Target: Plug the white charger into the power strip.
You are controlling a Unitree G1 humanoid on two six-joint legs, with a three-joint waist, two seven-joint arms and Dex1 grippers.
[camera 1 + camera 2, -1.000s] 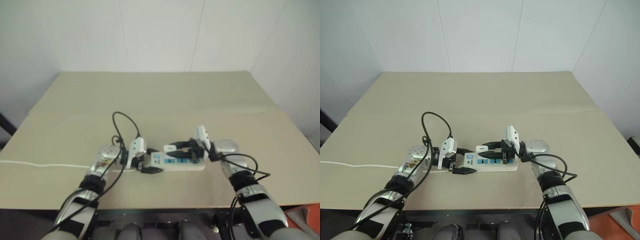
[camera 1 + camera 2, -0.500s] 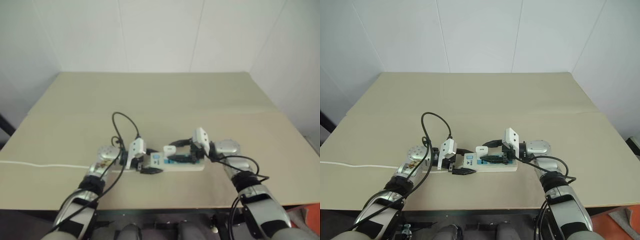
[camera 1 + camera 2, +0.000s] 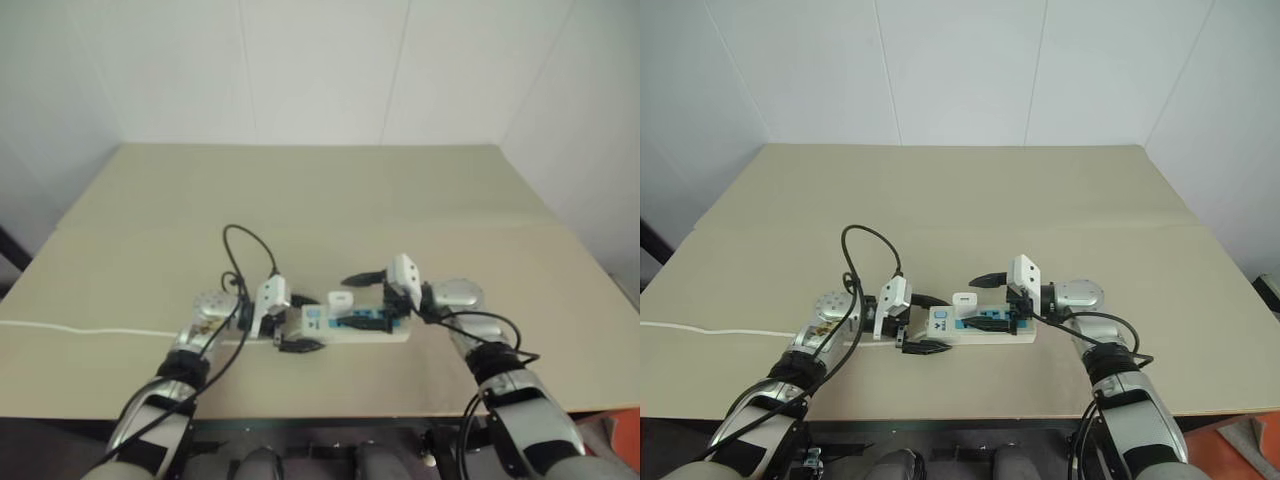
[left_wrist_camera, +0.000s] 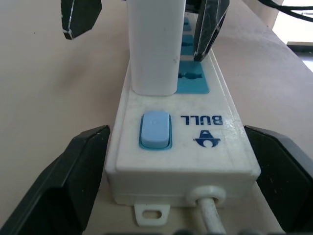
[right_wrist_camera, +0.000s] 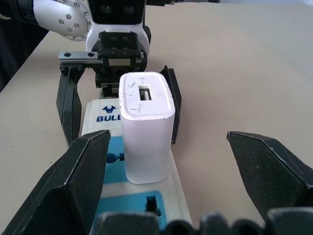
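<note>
The white charger (image 5: 146,132) stands upright in the power strip (image 3: 1025,331), in the blue socket nearest the blue switch (image 4: 155,130). My left gripper (image 3: 927,323) is open, with its black fingers (image 4: 63,186) on either side of the strip's switch end and apart from it. From the opposite side my right gripper (image 3: 986,301) faces it, also open. Its fingers (image 5: 73,181) flank the charger with a clear gap on both sides. Nothing is held by either gripper.
The strip lies near the front of a beige table (image 3: 970,200). Its thin white cord (image 3: 720,331) runs off to the left edge. Black cables (image 3: 865,250) loop above my left wrist. White walls stand behind the table.
Both grippers have opened. The right fingers have spread away from the charger, which stays standing in the strip, and the left fingers have spread off the strip's switch end.
</note>
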